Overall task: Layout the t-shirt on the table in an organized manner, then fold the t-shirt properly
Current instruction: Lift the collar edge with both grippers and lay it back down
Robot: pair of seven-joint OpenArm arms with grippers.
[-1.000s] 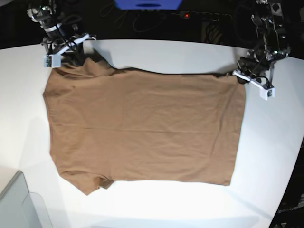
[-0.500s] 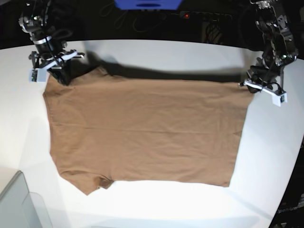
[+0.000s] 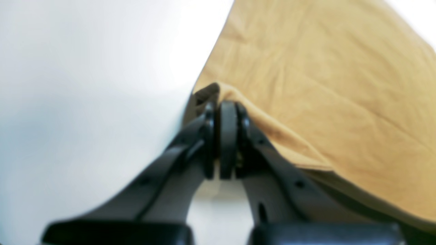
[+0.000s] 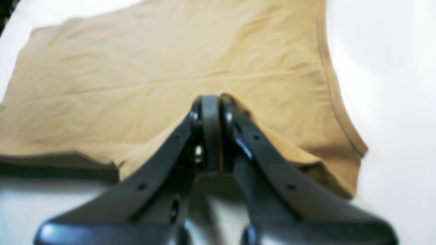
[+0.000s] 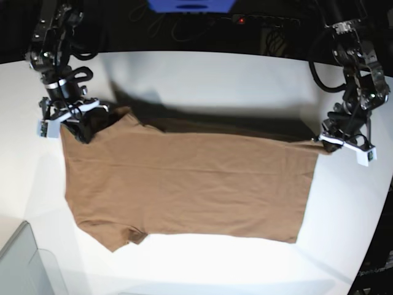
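Observation:
The brown t-shirt [image 5: 184, 184] lies across the white table [image 5: 215, 74], its far edge lifted off the surface with a dark shadow under it. My right gripper [image 5: 83, 130], on the base view's left, is shut on the far corner by the sleeve; the right wrist view shows its tips [image 4: 211, 102] pinching the t-shirt [image 4: 136, 68]. On the base view's right, my left gripper [image 5: 325, 142] is shut on the far hem corner. The left wrist view has its tips [image 3: 223, 109] clamped on a fold of the t-shirt [image 3: 323, 85].
A grey translucent bin corner [image 5: 21, 267] sits at the near left. The table's curved edge [image 5: 374, 239] runs down the right side. Behind the table are a blue object [image 5: 190, 6], cables and a power strip with a red light [image 5: 241, 20].
Both grippers have come toward the near side, carrying the shirt's far edge with them. That edge now hangs above the table over a wider shadow.

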